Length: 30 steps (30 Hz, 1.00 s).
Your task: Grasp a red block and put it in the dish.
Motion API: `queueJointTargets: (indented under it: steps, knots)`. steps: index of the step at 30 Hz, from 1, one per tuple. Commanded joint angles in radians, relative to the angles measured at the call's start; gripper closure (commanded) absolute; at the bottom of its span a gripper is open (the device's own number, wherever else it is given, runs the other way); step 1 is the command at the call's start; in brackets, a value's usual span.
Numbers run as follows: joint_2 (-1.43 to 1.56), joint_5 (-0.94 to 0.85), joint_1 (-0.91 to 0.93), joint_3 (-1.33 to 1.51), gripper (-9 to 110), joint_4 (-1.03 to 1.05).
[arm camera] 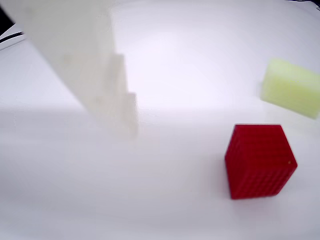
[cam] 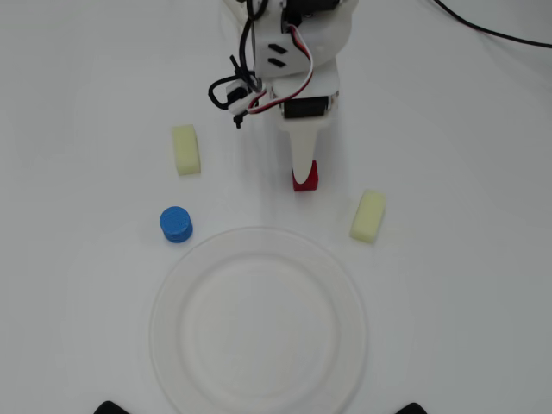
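In the overhead view, the arm reaches down from the top edge over a plain white surface [cam: 78, 328]. Its claw [cam: 304, 172] ends in a pale tapered finger [cam: 302, 155] whose tip lies over the top edge of the red block [cam: 307, 178]; from above, whether it touches the cube or hangs just over it cannot be told. Only this one finger shows, so the opening of the claw cannot be read here. The red block sits on the surface just above the rim of the dish [cam: 259, 237], apart from it. One pale yellow block [cam: 185, 149] lies to the left of the arm, another yellow block [cam: 368, 216] lies to the right near the dish's rim, and a blue cylinder [cam: 176, 224] stands beside the dish at upper left.

In the wrist view, a blurred white stepped finger [arm camera: 107, 95] comes in from the upper left, its tip well apart from the red block [arm camera: 260, 161], which rests on the surface at lower right. Nothing is gripped by this finger; the second finger is out of sight, so the claw's state cannot be told. A pale yellow block [arm camera: 292, 87] lies behind the cube.

No writing or labels can be read in either view.
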Motion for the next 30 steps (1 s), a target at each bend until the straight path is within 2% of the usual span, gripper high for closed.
queueJointTargets:
  steps: [1, 14, 22, 25, 30]
  knots:
    - [-0.02, 0.008, -0.005, -0.04, 68, -0.025]
    - [-0.141, 0.023, -0.038, -0.034, 71, -0.169]
    - [-0.219, 0.035, -0.044, -0.071, 86, -0.212]
    - [-0.233, 0.044, -0.044, -0.091, 98, -0.212]
    - [-0.195, 0.011, -0.028, -0.092, 101, -0.204]
